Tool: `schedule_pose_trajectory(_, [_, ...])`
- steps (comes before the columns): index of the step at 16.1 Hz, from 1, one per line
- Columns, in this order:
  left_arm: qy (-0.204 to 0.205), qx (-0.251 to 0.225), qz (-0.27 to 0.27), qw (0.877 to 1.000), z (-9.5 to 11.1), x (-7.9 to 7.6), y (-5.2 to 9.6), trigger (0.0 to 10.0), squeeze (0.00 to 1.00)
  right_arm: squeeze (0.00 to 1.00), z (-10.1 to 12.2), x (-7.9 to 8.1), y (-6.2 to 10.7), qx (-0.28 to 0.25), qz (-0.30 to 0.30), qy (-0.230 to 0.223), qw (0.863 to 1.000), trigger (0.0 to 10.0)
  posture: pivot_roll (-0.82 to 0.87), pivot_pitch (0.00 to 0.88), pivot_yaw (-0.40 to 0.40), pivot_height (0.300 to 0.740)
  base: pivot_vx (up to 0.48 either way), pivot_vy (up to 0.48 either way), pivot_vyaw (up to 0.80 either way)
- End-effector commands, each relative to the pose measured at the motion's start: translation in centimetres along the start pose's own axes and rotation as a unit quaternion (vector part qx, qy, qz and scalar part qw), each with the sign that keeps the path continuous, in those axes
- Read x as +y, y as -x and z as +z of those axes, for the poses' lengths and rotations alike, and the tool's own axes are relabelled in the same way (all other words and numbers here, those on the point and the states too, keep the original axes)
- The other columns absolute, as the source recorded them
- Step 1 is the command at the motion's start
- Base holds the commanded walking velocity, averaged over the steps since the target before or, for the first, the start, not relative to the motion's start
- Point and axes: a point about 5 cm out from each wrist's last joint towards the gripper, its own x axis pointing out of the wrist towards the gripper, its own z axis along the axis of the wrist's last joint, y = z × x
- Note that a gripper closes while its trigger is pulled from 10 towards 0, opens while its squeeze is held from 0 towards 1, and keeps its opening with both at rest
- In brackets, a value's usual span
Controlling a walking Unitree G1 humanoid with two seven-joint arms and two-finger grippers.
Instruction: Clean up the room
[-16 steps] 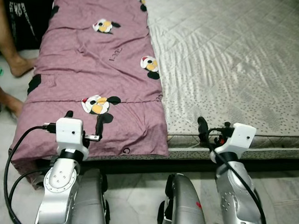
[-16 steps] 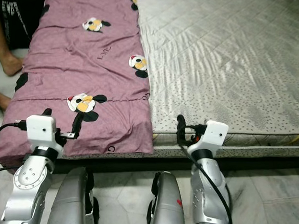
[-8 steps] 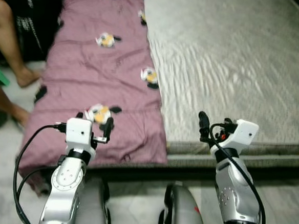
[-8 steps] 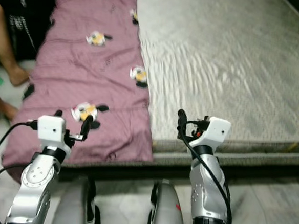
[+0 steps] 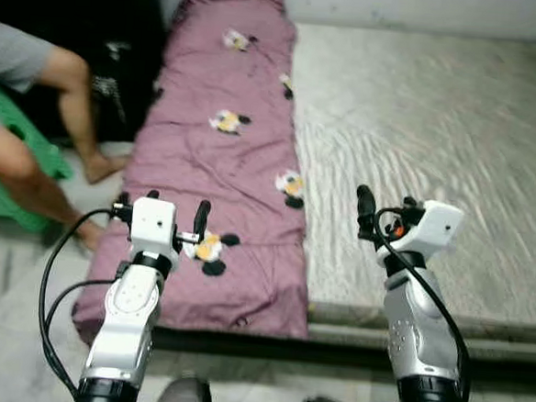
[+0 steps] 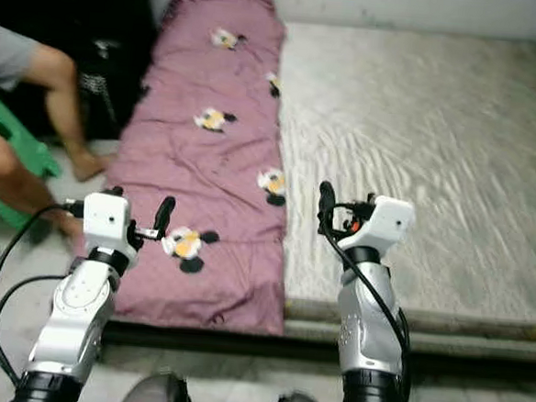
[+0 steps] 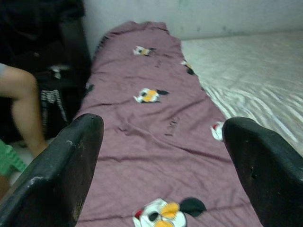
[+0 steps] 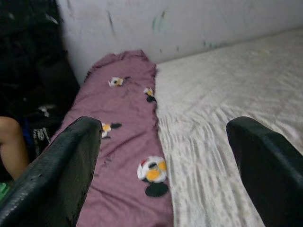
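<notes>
Raised since a second ago, left end effector (image 5: 174,215) and right end effector (image 5: 367,211), both spread and carrying nothing, the right poised above the grey quilted mattress (image 5: 437,148), the left above the mauve cartoon-print blanket (image 5: 220,161), likely awaiting folding; person's legs (image 5: 63,104) alongside.

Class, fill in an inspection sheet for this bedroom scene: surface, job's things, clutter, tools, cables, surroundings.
Surface: grey quilted mattress, bare on the robot's right side.
Job's things: purple cartoon-print blanket laid lengthwise along the mattress's left side, its near end hanging over the edge.
Clutter: nothing seen.
Tools: left tool open, above the blanket's near end; right tool open, raised over the mattress.
Cables: black cable looping beside the left arm.
Surroundings: person's legs on a green seat, left; pale wall behind.
</notes>
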Motion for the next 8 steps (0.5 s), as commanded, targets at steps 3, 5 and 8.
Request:
schedule_pose_trajectory(3, [-0.018,0.007,0.005,1.000,-0.7,0.1,0.2,10.0,0.00,0.00,-1.3,-0.4,1.0,0.020,-0.009,0.008,1.000,10.0,0.00,0.000,0.026,0.740,0.000,0.000,0.00])
schedule_pose_trajectory(5, [-0.028,0.013,0.008,0.999,-1.3,0.3,0.7,10.0,0.00,0.00,-2.2,-0.6,2.2,0.036,-0.008,0.017,0.999,10.0,-0.01,0.000,0.024,0.740,0.000,0.000,0.00])
schedule_pose_trajectory(8, [-0.034,0.035,0.028,0.998,-2.8,1.5,3.0,10.0,0.00,0.00,-3.0,-1.8,4.9,0.055,-0.022,0.036,0.998,10.0,-0.02,0.000,0.020,0.740,0.000,0.000,0.00])
